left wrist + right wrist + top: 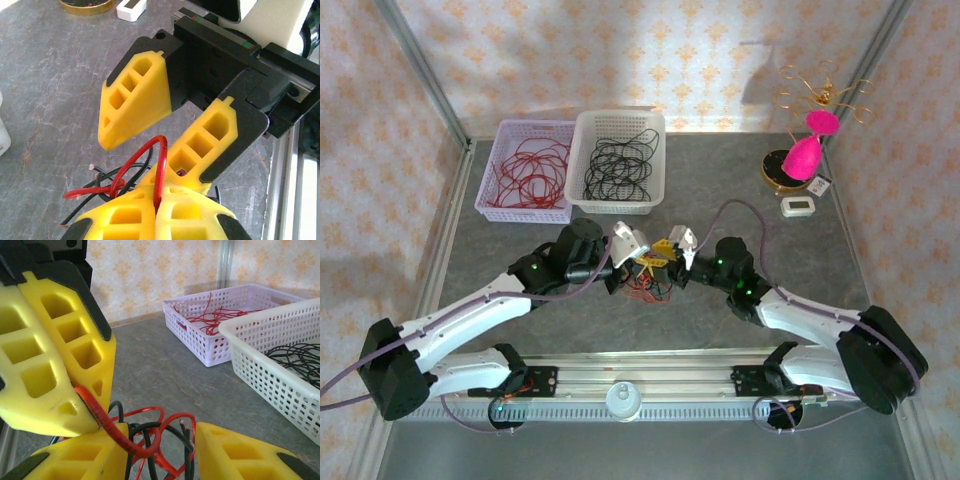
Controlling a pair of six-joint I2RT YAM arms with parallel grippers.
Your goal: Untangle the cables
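Note:
The cables (642,288) hang as a small knot of red and black loops above the grey table, between the two grippers. My left gripper (159,192) is shut on a loop of the red cable (162,150), which arches up from its fingertips. The black cable (107,177) hangs in the air beside it. My right gripper (159,435) faces the left one and is open, its fingers on either side of the knot. Red cable (115,437) and black cable (150,427) loops sit between them. In the top view the left gripper (645,262) and right gripper (670,260) almost touch.
A lilac basket (490,190) with red cables and a white basket (582,150) with black cables stand at the back. At the back right are a gold stand with a pink ornament (805,150) and a small white device (798,206). The arms' rail (640,385) runs along the near edge.

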